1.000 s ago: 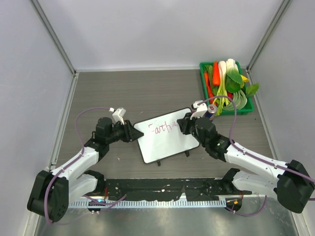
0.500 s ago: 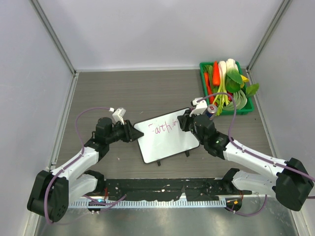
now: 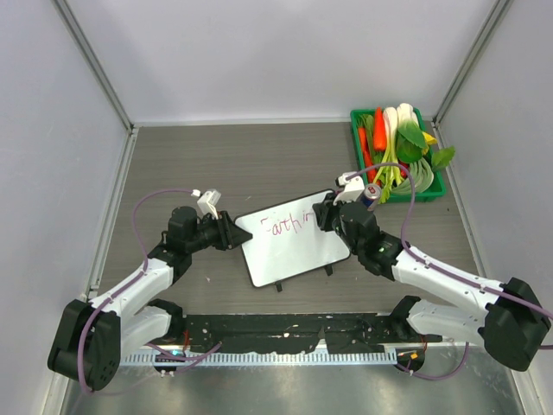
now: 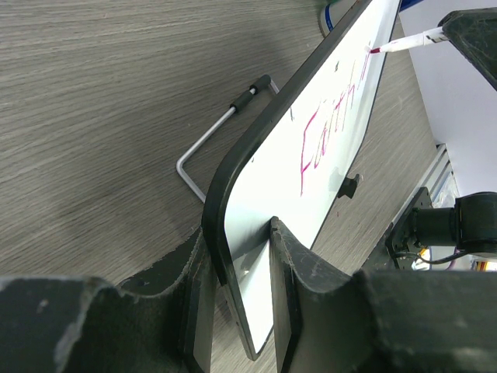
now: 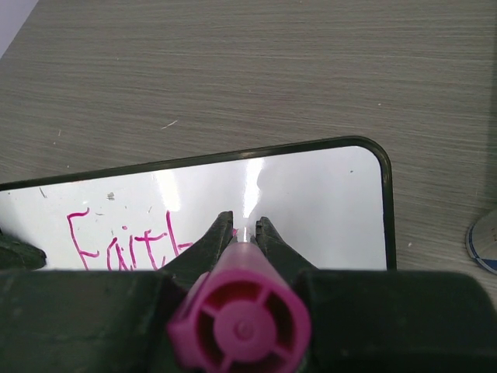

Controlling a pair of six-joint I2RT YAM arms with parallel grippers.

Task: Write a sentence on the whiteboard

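A: Top view first. Where's the whiteboard (image 3: 298, 251)?

B: Mid table (image 3: 259, 156), btwn the two arms, turned at an angle. The sentence (image 3: 289, 226) runs in pink along its far edge, unfinished: "Faith" + a couple more strokes.

A: Grippers?

B: The left gripper (image 3: 233, 233) is at the board's left corner. The right gripper (image 3: 326, 216) is over the board's right end, just past the last stroke. From up here I can't tell how either pair of jaws stands. A green tray (image 3: 356, 147) of veg (image 3: 397, 138) sits far right, well apart from the board.

A: Left wrist cam?

B: The left gripper (image 4: 242, 256) is clamped on the whiteboard (image 4: 272, 194) edge, one finger on each face, so it's grasping the board. The board is raised off the table on this side. The sentence (image 4: 330, 128) shows as "Faith" + more strokes. A marker (image 4: 408, 43) comes in top right w/ its pink tip at the white face, looks touching. A wire stand (image 4: 213, 144) lies on the wood behind the board.

A: Right wrist cam?

B: The right gripper (image 5: 243, 229) is clenched on the marker (image 5: 241, 326), pink end cap twd the lens. The tip is hidden by the fingers. Beyond them is the whiteboard (image 5: 318, 210) w/ its rounded corner at right. The sentence (image 5: 124, 241) shows "Fait" left of the fingers, and the rest is blocked.
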